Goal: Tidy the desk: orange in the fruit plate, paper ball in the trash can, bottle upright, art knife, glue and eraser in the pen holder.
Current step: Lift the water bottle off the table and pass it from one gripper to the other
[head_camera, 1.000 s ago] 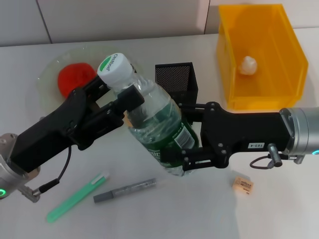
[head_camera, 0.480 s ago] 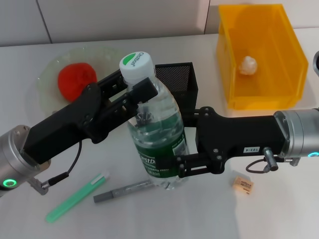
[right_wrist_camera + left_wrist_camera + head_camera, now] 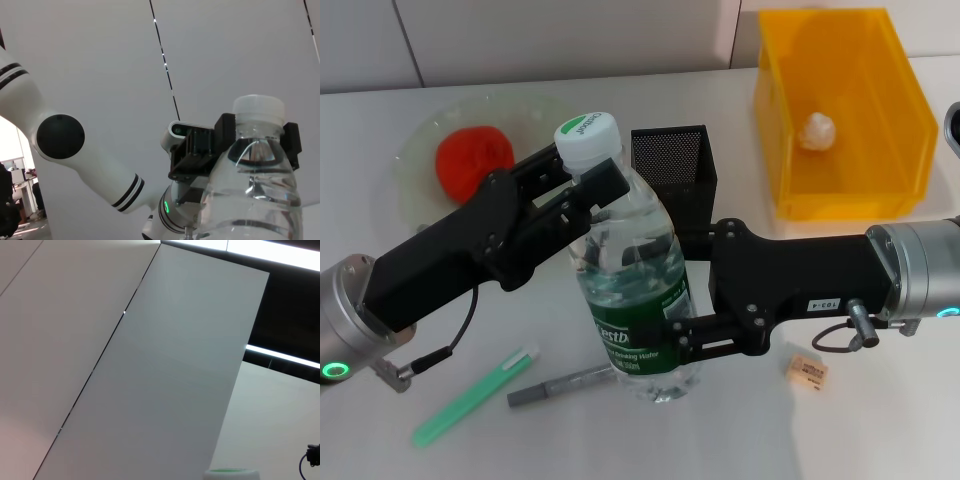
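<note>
The left end effector [image 3: 588, 190] pinches the neck of the bottle [image 3: 632, 290] just under its white cap, one finger on each side. The right end effector [image 3: 682, 335] grips the bottle lower, at the green label, with its fingers pressed on the body. The bottle is held almost upright with its base clear of the worktop [image 3: 720, 430], only slightly tilted. Behind it stands the pen holder [image 3: 672, 160]. In front of the bottle lies the art knife [image 3: 560, 384], and the glue [image 3: 475, 396] lies beside it, toward the left. The eraser [image 3: 807, 370] lies near the right arm. The orange [image 3: 472, 157] sits in the fruit plate [image 3: 420, 150], and the paper ball [image 3: 818, 130] lies in the trash can [image 3: 840, 110].
</note>
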Controlling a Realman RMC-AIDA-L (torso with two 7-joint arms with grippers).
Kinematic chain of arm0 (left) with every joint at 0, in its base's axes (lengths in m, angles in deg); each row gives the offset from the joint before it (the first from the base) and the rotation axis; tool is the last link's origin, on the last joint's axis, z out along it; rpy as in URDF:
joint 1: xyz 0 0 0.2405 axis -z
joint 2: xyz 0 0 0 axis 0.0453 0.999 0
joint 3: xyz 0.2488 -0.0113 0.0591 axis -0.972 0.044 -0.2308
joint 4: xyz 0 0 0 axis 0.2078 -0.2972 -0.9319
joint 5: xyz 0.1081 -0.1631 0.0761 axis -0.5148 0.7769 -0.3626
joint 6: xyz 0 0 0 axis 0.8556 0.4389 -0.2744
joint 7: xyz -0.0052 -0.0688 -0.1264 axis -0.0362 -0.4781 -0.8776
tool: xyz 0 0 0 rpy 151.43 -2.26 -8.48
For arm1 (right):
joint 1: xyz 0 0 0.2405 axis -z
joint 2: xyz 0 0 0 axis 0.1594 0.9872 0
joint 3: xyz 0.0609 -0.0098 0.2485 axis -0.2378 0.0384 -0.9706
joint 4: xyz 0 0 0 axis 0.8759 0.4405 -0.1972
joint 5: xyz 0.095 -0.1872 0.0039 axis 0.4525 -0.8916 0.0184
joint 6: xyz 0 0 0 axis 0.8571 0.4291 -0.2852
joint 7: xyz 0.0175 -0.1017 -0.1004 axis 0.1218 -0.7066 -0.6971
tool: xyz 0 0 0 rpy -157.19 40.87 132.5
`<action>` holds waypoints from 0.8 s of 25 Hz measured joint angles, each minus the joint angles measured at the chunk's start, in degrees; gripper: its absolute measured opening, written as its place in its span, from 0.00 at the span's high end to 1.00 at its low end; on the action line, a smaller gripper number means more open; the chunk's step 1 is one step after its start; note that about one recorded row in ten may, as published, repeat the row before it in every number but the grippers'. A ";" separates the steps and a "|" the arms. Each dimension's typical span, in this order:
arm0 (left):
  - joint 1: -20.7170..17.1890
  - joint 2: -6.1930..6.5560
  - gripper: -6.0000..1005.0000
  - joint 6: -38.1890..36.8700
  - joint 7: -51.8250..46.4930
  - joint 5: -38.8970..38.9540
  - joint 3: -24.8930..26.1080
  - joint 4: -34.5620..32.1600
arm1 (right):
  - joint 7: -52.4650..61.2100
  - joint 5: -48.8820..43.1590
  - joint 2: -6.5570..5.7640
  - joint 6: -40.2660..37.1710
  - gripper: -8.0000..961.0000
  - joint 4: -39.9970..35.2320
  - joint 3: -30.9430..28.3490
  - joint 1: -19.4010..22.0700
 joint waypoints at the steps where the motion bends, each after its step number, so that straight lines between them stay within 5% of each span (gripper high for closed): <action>1: 0.00 0.00 0.53 0.00 0.00 0.00 0.00 0.00 | 0.00 0.00 -0.01 -0.06 0.21 -0.05 0.00 0.00; 20: -1.76 0.09 0.54 -1.48 1.29 0.90 0.74 -0.03 | 0.18 0.19 -0.14 -1.44 0.21 -1.16 -0.51 0.47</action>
